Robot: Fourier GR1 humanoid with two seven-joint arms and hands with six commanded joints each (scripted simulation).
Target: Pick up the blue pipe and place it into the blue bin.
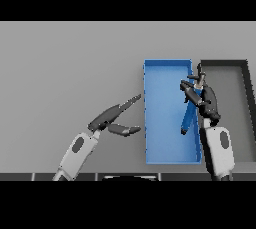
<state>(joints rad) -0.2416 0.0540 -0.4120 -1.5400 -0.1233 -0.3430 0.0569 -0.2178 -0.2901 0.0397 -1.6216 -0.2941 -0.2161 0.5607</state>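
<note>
Blue pipe [187, 118]: right of frame centre, hanging slanted over blue bin [165, 123], clamped in right robot hand [202, 98].
Left robot hand [117, 118]: lower centre, fingers straight and apart, over counter [65, 73].
Grey bin [245, 113]: right edge, just beside blue bin.

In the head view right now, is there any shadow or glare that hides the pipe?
Head view: the light is even, with no glare on the grey table; the blue pipe blends with the blue bin because of similar colour, and the right hand covers part of it.
</note>
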